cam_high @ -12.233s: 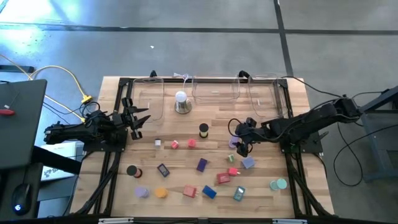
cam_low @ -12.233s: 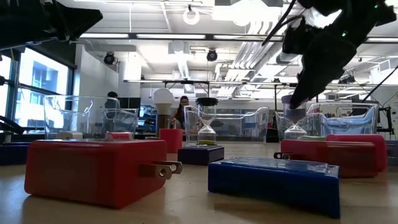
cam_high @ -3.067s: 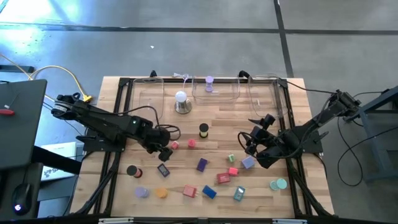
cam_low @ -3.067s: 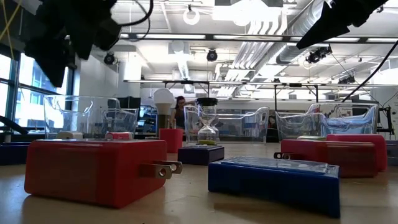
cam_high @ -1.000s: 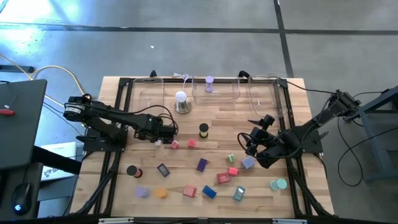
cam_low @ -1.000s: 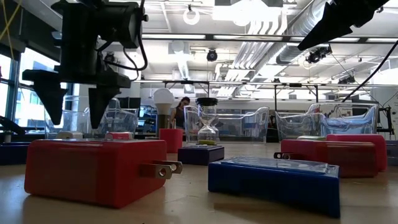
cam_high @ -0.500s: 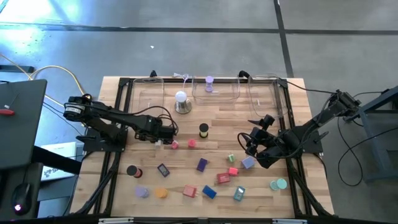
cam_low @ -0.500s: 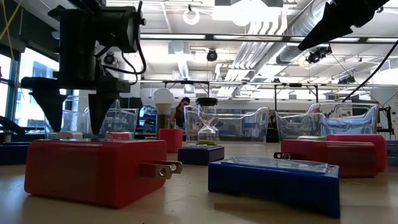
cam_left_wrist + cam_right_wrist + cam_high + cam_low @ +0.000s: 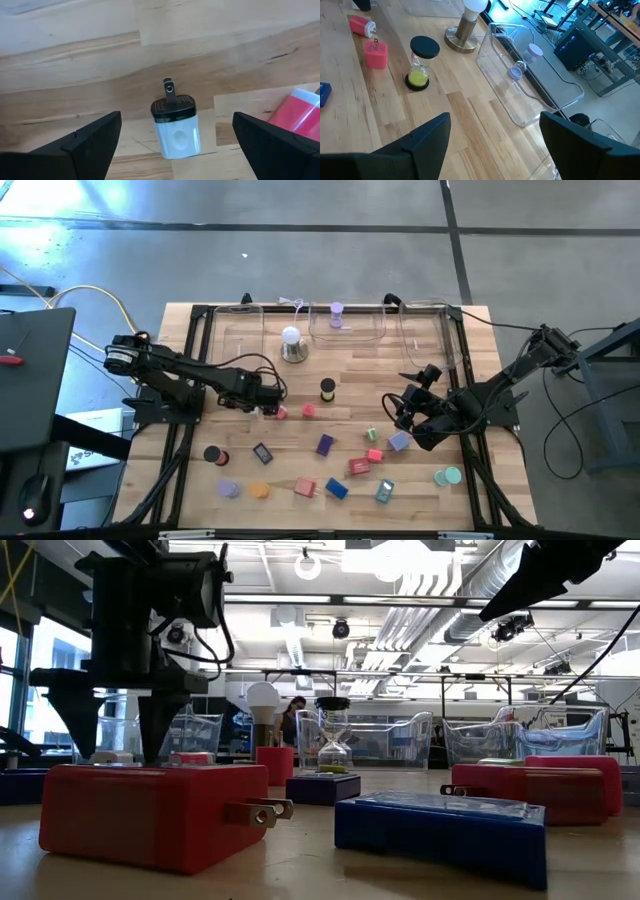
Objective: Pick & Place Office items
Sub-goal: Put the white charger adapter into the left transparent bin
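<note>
Wooden table (image 9: 350, 375), white plug block (image 9: 175, 127) between wide-spread left fingers (image 9: 95, 142), seemingly untouched, right fingers (image 9: 427, 137) open, empty.

Daylight is being spread evenly over the table (image 9: 340, 395) from above, with only faint shadows being cast. Glare is being thrown across the floor (image 9: 70, 220) at the upper left of the high view. In the low view, ceiling lights (image 9: 400, 555) are being blown out, and the near red block (image 9: 140, 815) is being rendered slightly soft.
</note>
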Available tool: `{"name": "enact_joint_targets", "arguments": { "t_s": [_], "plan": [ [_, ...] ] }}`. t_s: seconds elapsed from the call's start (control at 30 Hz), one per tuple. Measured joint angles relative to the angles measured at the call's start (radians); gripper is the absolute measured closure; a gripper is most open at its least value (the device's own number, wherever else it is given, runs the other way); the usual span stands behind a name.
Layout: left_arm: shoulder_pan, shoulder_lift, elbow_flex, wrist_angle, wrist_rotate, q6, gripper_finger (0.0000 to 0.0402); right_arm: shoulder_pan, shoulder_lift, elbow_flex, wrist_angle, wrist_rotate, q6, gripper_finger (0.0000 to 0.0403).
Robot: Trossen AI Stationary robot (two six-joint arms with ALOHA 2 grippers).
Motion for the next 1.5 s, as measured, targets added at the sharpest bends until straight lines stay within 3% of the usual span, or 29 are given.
{"name": "enact_joint_targets", "arguments": {
  "t_s": [0.23,0.67,0.93,1.33,1.5],
  "plan": [
    [-0.01,0.07,0.0,0.022,0.034,0.003,0.0028,0.0,0.0,-0.018,0.0,0.001,0.001,0.0108],
    [0.011,0.075,0.001,0.035,0.046,0.022,0.004,0.0,0.0,-0.021,0.002,0.005,0.001,0.0108],
    [0.023,0.076,0.001,0.043,0.074,0.028,0.0108,0.0,0.0,-0.022,0.001,0.005,0.001,0.0108],
    [0.022,0.077,0.0,0.032,0.071,0.068,0.0253,0.0,0.0,-0.022,0.001,0.005,0.0,0.0108],
    [0.022,0.077,0.0,0.029,0.07,0.088,0.0276,0.0,0.0,-0.022,0.002,0.005,0.0,0.0108]
  ]
}}
